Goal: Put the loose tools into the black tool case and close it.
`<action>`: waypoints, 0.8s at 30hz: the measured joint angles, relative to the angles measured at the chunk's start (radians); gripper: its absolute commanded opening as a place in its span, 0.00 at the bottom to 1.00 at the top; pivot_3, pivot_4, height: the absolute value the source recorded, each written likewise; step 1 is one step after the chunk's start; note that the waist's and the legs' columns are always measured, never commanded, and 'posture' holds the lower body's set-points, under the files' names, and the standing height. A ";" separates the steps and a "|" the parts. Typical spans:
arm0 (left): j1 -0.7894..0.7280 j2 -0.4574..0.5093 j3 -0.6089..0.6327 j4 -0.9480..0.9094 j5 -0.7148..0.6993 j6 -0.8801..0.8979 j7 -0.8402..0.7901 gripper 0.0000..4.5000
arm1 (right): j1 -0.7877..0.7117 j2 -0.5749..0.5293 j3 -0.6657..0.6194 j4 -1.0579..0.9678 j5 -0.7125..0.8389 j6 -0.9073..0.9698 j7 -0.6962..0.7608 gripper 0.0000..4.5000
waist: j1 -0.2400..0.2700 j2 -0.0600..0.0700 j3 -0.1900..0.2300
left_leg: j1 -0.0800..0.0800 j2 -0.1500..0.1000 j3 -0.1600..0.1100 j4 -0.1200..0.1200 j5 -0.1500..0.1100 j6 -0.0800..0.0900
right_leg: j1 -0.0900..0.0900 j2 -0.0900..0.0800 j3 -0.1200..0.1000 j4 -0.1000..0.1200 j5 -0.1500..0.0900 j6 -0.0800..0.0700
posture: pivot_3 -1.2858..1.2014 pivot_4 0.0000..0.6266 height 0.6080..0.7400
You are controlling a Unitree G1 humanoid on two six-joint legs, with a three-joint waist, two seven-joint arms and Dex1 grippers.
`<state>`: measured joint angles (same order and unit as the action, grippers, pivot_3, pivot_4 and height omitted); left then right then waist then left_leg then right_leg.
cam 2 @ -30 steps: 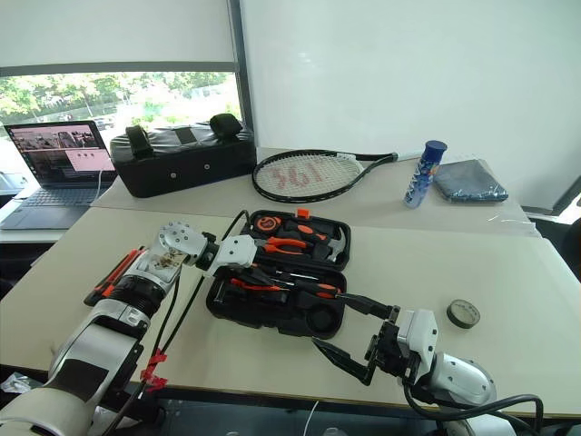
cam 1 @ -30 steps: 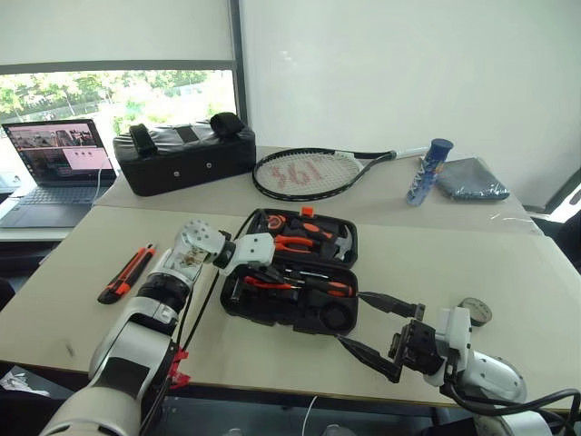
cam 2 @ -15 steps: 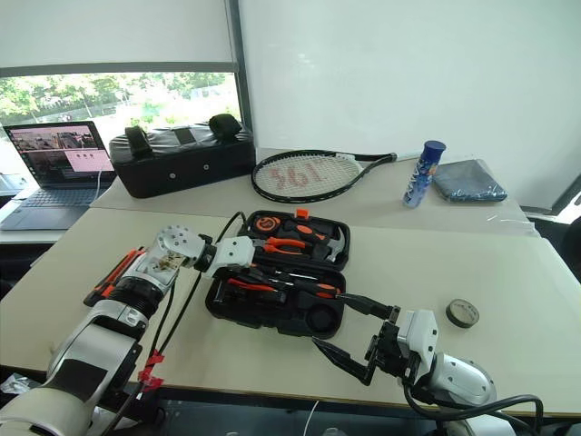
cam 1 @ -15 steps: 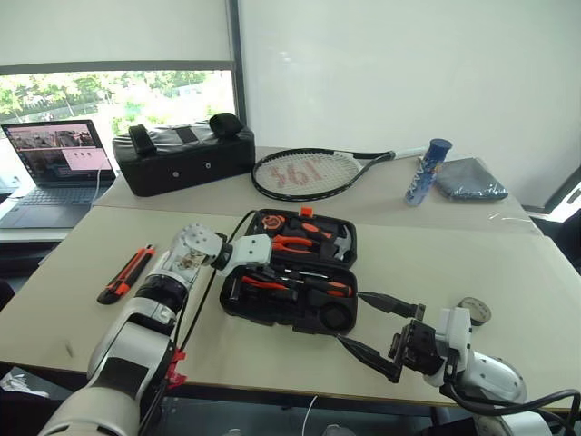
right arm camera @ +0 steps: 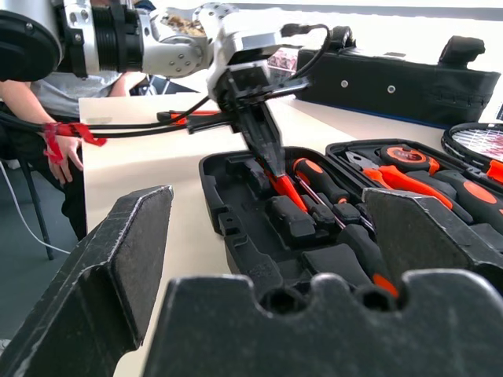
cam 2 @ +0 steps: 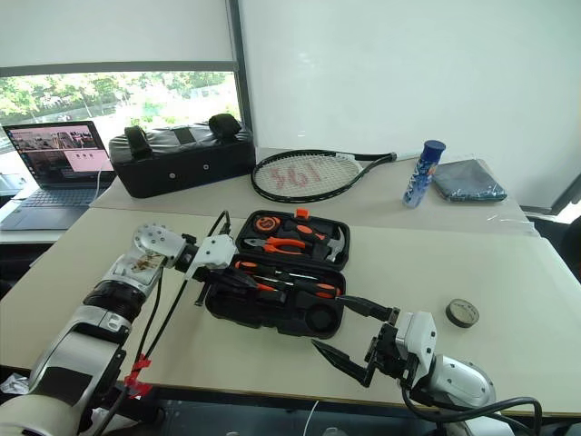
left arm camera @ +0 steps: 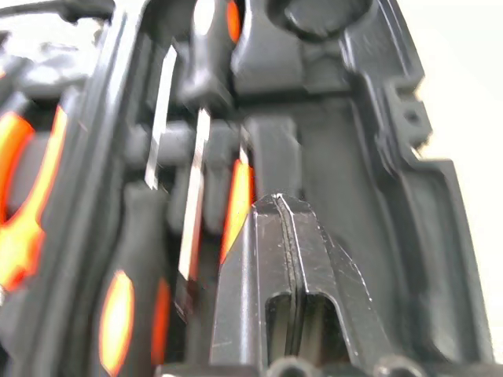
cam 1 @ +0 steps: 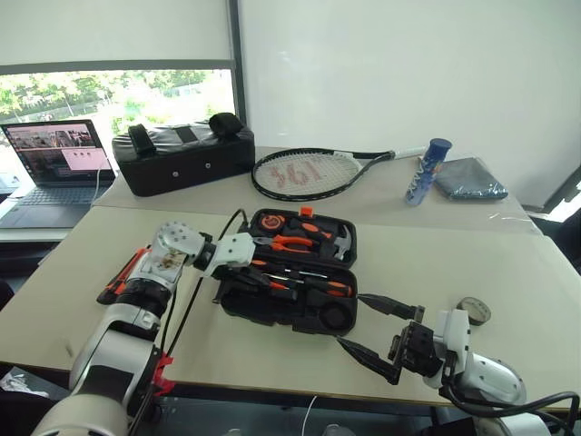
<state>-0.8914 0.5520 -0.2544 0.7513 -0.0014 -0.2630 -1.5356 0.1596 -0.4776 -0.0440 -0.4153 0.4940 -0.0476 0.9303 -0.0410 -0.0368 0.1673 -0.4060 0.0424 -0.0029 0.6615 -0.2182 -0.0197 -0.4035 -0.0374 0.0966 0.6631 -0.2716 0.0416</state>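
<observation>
The black tool case (cam 1: 338, 320) lies open in the middle of the table, with pliers, a hammer and orange-black screwdrivers (cam 1: 309, 283) in its slots. My left gripper (cam 1: 260, 277) is shut and empty. Its tips hang over the case's near-left slots, beside a slim orange tester (left arm camera: 236, 196) that lies in the case. The utility knife (cam 1: 114, 281) rests on the table left of the case, partly behind my left arm. The black tape roll (cam 1: 474, 310) sits at the right. My right gripper (cam 1: 354, 320) is open at the case's front right corner, holding nothing.
At the back stand a black padded bag (cam 1: 182, 156), a tennis racket (cam 1: 307, 173), a blue bottle (cam 1: 427, 171) and a dark cloth (cam 1: 467, 179). A laptop (cam 1: 59, 163) sits far left. A person's hand (right arm camera: 67, 153) shows beyond the table's left edge.
My left arm has drawn to the left, taking its shut gripper from over the case's middle slots to its left end. The right gripper has stayed put.
</observation>
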 measured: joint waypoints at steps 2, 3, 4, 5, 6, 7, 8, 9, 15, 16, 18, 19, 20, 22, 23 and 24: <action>0.001 0.000 -0.004 0.008 0.020 -0.005 0.034 0.01 | 0.000 0.000 0.001 0.000 0.000 0.000 0.000 1.00 | 0.004 0.000 0.000 | 0.000 0.000 0.000 0.000 0.000 0.000 | 0.000 0.000 0.000 0.000 0.000 0.000 | 0.52 0.24 1.00; 0.001 0.000 -0.004 0.010 0.030 -0.010 0.051 0.01 | 0.000 0.000 0.002 0.000 0.000 0.000 0.001 1.00 | 0.004 0.000 0.000 | 0.000 0.000 0.000 0.000 0.000 0.000 | 0.000 0.000 0.000 0.000 0.000 0.000 | 0.52 0.24 1.00; 0.001 -0.002 -0.004 0.011 0.038 -0.016 0.063 0.01 | 0.000 0.000 0.002 0.000 0.000 0.000 0.001 1.00 | 0.005 0.000 0.000 | 0.000 0.000 0.000 0.000 0.000 0.000 | 0.000 0.000 0.000 0.000 0.000 0.000 | 0.52 0.24 1.00; 0.001 -0.006 -0.004 0.011 0.040 -0.019 0.070 0.01 | 0.000 0.000 0.002 0.000 0.000 0.000 0.002 1.00 | 0.005 0.000 0.000 | 0.000 0.000 0.000 0.000 0.000 0.000 | 0.000 0.000 0.000 0.000 0.000 0.000 | 0.52 0.24 1.00; 0.001 -0.010 -0.005 0.012 0.041 -0.019 0.075 0.01 | 0.000 0.000 0.002 0.000 0.000 0.000 0.002 1.00 | 0.005 0.000 0.000 | 0.000 0.000 0.000 0.000 0.000 0.000 | 0.000 0.000 0.000 0.000 0.000 0.000 | 0.52 0.24 1.00; 0.001 -0.014 -0.005 0.014 0.042 -0.019 0.085 0.01 | 0.000 0.000 0.002 0.000 0.000 0.000 0.002 1.00 | 0.005 0.000 0.000 | 0.000 0.000 0.000 0.000 0.000 0.000 | 0.000 0.000 0.000 0.000 0.000 0.000 | 0.52 0.24 1.00; 0.001 -0.017 -0.005 0.017 0.043 -0.020 0.089 0.01 | 0.000 0.000 0.002 0.000 0.000 0.000 0.002 1.00 | 0.005 0.000 0.000 | 0.000 0.000 0.000 0.000 0.000 0.000 | 0.000 0.000 0.000 0.000 0.000 0.000 | 0.52 0.24 1.00; 0.001 -0.021 -0.005 0.021 0.043 -0.020 0.093 0.01 | 0.000 0.000 0.002 0.000 0.000 0.000 0.003 1.00 | 0.005 0.000 0.000 | 0.000 0.000 0.000 0.000 0.000 0.000 | 0.000 0.000 0.000 0.000 0.000 0.000 | 0.52 0.24 1.00; -0.003 -0.030 -0.005 0.036 0.043 -0.019 0.101 0.01 | 0.002 0.000 0.002 0.000 0.000 0.000 0.003 1.00 | 0.006 0.000 0.000 | 0.001 0.000 0.000 0.000 0.000 0.000 | 0.000 0.000 0.000 0.000 -0.001 0.001 | 0.52 0.24 1.00; -0.004 -0.030 -0.005 0.039 0.043 -0.019 0.101 0.01 | 0.002 0.000 0.002 0.000 0.000 0.000 0.003 1.00 | 0.006 0.000 0.000 | 0.001 0.000 0.000 0.000 0.000 0.000 | 0.000 0.000 0.000 0.000 -0.001 0.001 | 0.52 0.24 1.00; -0.006 -0.030 -0.004 0.044 0.042 -0.019 0.101 0.01 | 0.002 0.000 0.002 0.000 0.000 0.000 0.003 1.00 | 0.005 0.000 0.000 | 0.001 0.000 0.000 0.000 0.000 0.000 | 0.000 0.000 0.000 0.000 -0.001 0.001 | 0.52 0.24 1.00; -0.006 -0.030 -0.003 0.044 0.038 -0.015 0.099 0.01 | 0.002 0.000 0.002 0.000 0.000 0.000 0.003 1.00 | 0.005 0.000 0.000 | 0.001 0.000 0.000 0.000 0.000 0.000 | 0.000 0.000 0.000 0.000 -0.001 0.001 | 0.52 0.24 1.00; -0.006 -0.032 0.001 0.043 0.033 -0.001 0.092 0.01 | 0.002 0.000 0.002 0.000 0.000 0.000 0.003 1.00 | 0.005 0.000 0.000 | 0.001 0.000 0.000 0.000 0.000 0.000 | 0.000 0.000 0.000 0.000 -0.001 0.001 | 0.52 0.24 1.00; -0.006 -0.034 0.011 0.042 0.009 0.022 0.080 0.01 | 0.003 0.000 0.002 0.000 0.000 0.000 0.003 1.00 | 0.005 0.000 0.000 | 0.000 0.000 0.000 0.000 0.000 0.000 | 0.000 0.000 0.000 0.000 -0.001 0.001 | 0.52 0.24 1.00; -0.006 -0.034 0.013 0.042 0.005 0.022 0.078 0.01 | 0.003 0.000 0.002 0.000 0.000 0.000 0.003 1.00 | 0.005 0.000 0.000 | 0.000 0.000 0.000 0.000 0.000 0.000 | 0.000 0.000 0.000 0.000 -0.001 0.001 | 0.52 0.24 1.00; -0.006 -0.034 0.015 0.042 0.004 0.021 0.078 0.01 | 0.003 0.000 0.002 0.000 0.000 0.000 0.003 1.00 | 0.005 0.000 0.000 | 0.000 0.000 0.000 0.000 0.000 0.000 | 0.000 0.000 0.000 0.000 -0.001 0.001 | 0.52 0.24 1.00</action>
<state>-0.8971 0.5184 -0.2392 0.7937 0.0024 -0.2418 -1.4578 0.1621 -0.4774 -0.0416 -0.4154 0.4940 -0.0476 0.9335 -0.0363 -0.0367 0.1673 -0.4058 0.0423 -0.0030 0.6615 -0.2181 -0.0199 -0.4034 -0.0375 0.0964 0.6632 -0.2722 0.0427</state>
